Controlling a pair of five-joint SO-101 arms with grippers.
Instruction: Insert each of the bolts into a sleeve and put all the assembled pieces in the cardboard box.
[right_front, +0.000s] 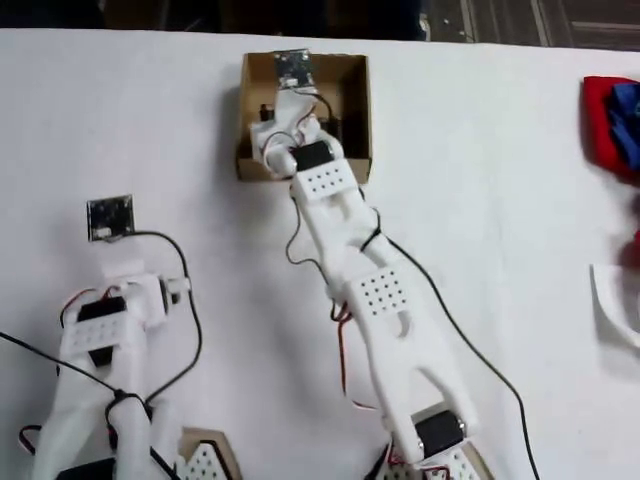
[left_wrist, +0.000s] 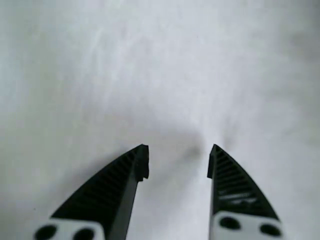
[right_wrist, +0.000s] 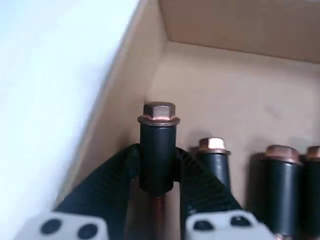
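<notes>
Closest in, my right gripper (right_wrist: 157, 165) is clamped on a sleeve (right_wrist: 156, 150) with its bolt (right_wrist: 158, 114) seated, low inside the cardboard box (right_wrist: 240, 30) beside 3 assembled pieces (right_wrist: 215, 160), the last cut off. From above, my right arm (right_front: 385, 300) stretches into the box and hides them. My left gripper (left_wrist: 177, 162) hangs with jaws apart over the table (left_wrist: 150, 60).
</notes>
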